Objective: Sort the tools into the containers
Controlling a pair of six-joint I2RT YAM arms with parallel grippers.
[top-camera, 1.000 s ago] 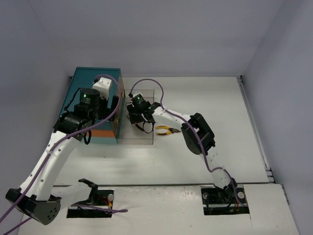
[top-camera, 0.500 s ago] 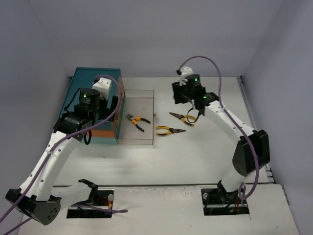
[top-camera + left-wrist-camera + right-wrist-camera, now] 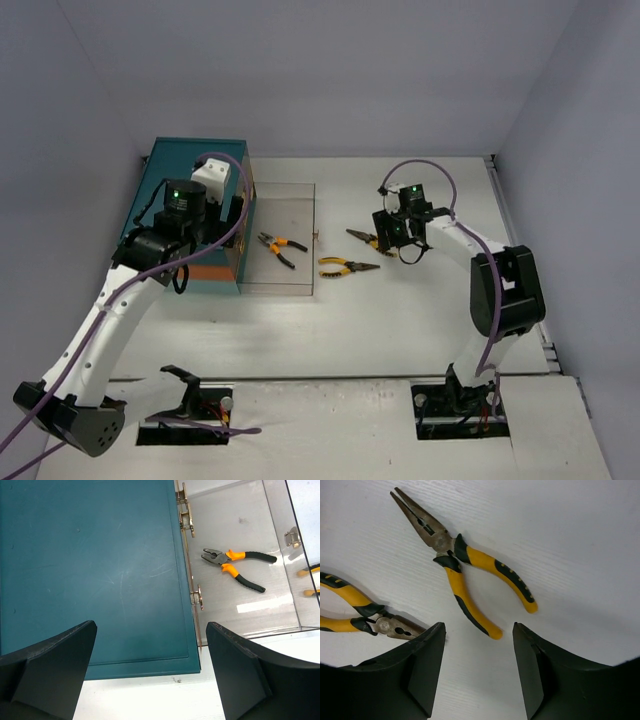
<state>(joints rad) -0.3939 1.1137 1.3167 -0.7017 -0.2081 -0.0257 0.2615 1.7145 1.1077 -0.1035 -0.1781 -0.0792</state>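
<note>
Lying alone in the clear tray (image 3: 240, 525): orange-handled pliers (image 3: 235, 569)

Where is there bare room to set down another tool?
The clear drawer's far half, beyond the orange-handled pliers, is bare. So is the white table between drawer and arm bases. Crowded: right of the drawer, two yellow-handled pliers under the right gripper.

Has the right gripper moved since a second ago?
Yes. The right gripper moved rightward, away from the clear drawer, to above the long-nose pliers.
</note>
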